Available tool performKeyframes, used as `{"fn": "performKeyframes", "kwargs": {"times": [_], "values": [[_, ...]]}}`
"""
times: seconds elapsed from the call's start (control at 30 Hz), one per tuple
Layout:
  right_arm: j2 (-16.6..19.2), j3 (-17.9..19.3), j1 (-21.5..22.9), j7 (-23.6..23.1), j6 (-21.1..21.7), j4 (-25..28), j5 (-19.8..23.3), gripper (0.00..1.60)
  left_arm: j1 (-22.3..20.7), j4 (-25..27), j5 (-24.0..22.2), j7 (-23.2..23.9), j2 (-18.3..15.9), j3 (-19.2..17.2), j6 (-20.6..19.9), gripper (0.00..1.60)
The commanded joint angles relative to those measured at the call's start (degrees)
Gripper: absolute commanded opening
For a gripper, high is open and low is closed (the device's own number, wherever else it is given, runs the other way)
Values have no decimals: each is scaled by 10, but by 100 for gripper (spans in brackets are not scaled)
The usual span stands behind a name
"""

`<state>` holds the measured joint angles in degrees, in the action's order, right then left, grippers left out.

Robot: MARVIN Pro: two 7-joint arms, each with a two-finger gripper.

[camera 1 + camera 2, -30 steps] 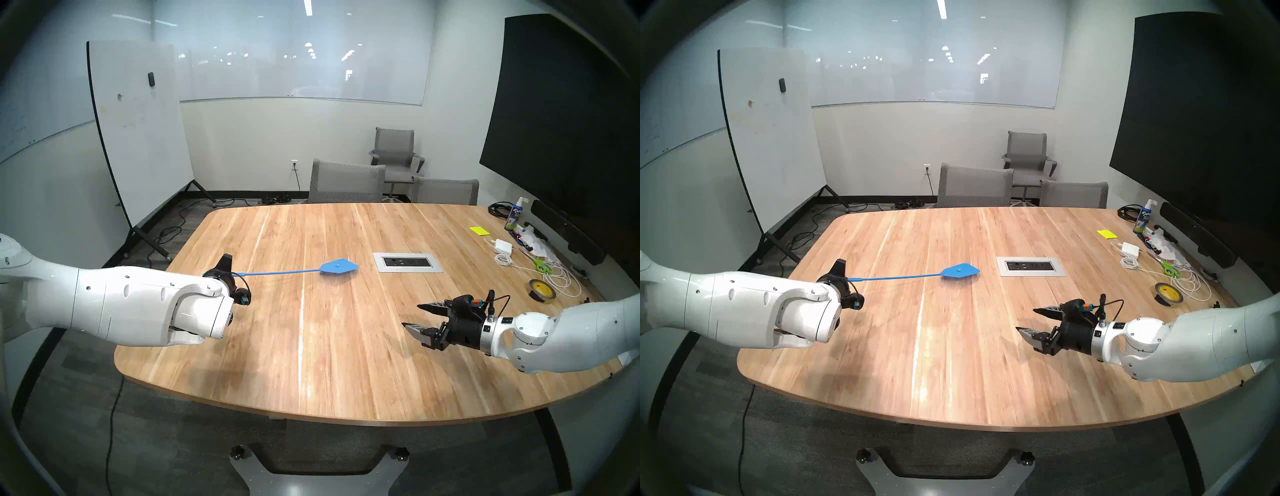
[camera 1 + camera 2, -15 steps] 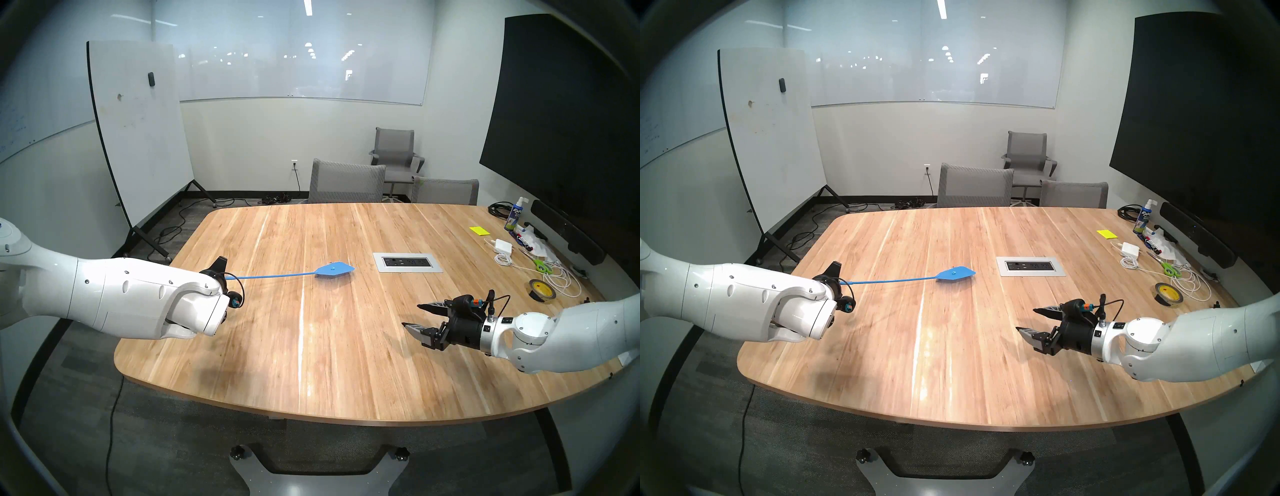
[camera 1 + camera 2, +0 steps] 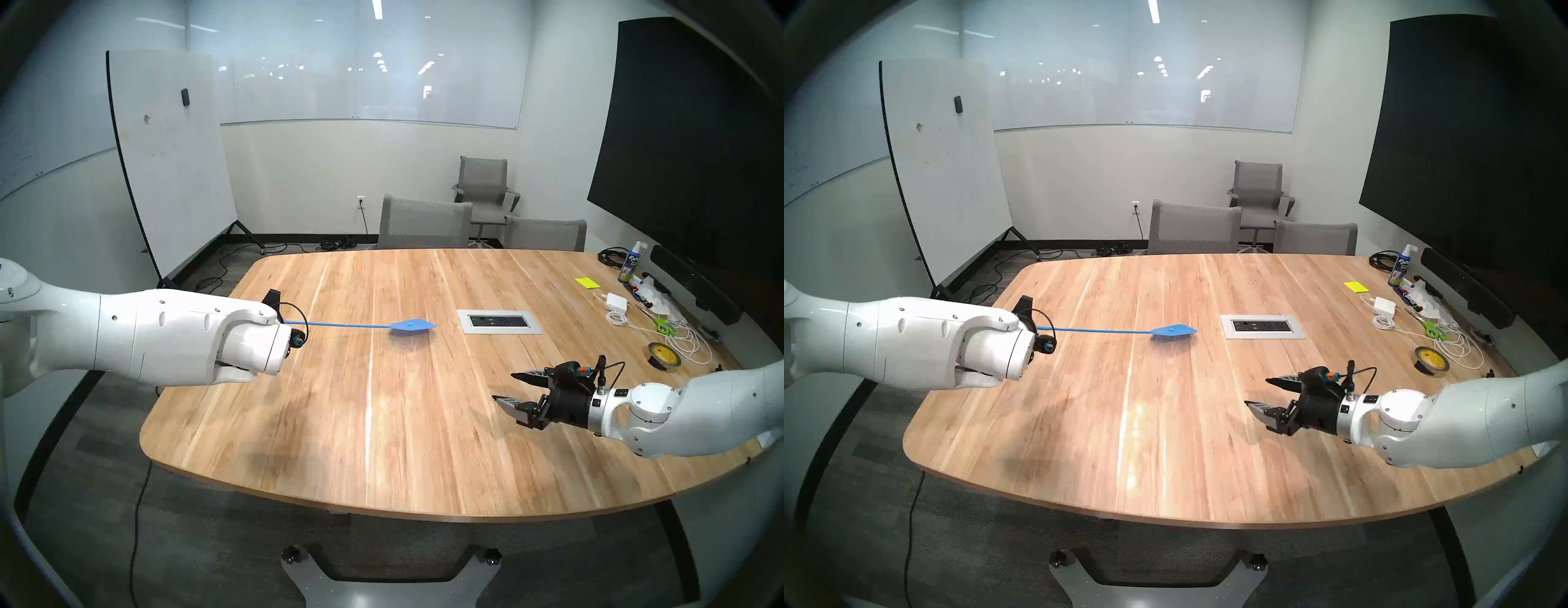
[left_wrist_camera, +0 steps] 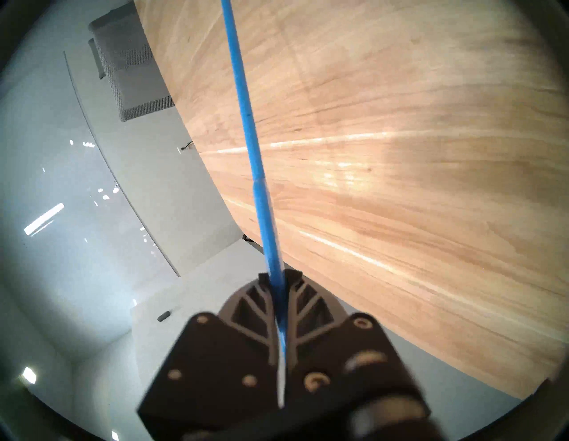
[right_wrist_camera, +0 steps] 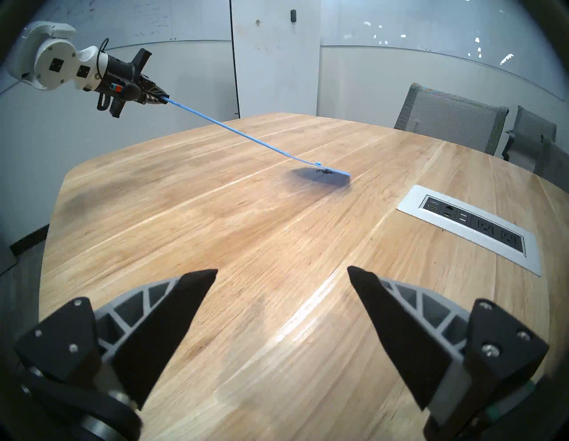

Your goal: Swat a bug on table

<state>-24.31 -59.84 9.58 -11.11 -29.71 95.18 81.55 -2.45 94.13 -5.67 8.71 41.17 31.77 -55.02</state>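
Nearest the robot's body, the right hand (image 3: 507,388) hangs low over the tabletop (image 3: 382,446) at about 4 o'clock in the head view, its two fingers spread wide with nothing between them. It points toward 10 o'clock, at the middle of the wood, and is well apart from anything the task needs.

Farther out, at about 9 o'clock, the left hand (image 5: 160,97) is clamped tight on the end of a blue fly swatter (image 3: 339,325); in its own wrist view the fingers (image 4: 295,295) press flat against both sides of the handle. The swatter's long axis runs from that hand toward 3 o'clock, sloping down from the raised grip to the flat head (image 5: 329,172), which lies just over, or on, the wood, left of the silver outlet panel (image 3: 499,321).

Farthest along that line is the bug (image 5: 324,171), a small dark legged speck at the swatter's head; whether it sits under the mesh or clings to it I cannot tell. So the target lies straight down the handle from the left hand, at 3 o'clock, and the left arm is plainly the one placed to strike; any next blow would likely be a lift and drop along that same axis.
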Motion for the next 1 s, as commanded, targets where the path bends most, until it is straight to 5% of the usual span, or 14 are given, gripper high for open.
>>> {"fn": "performKeyframes", "kwargs": {"times": [0.0,0.57,0.97], "values": [[0,5,6,0,-2,-1,1,160,-19,9,-43,-5,-14,-57,0,0],[0,5,6,0,-2,-1,1,160,-54,86,-125,-41,-110,-131,0,0],[0,6,6,0,-2,0,1,160,-34,120,-135,-115,-143,-113,0,0]]}}
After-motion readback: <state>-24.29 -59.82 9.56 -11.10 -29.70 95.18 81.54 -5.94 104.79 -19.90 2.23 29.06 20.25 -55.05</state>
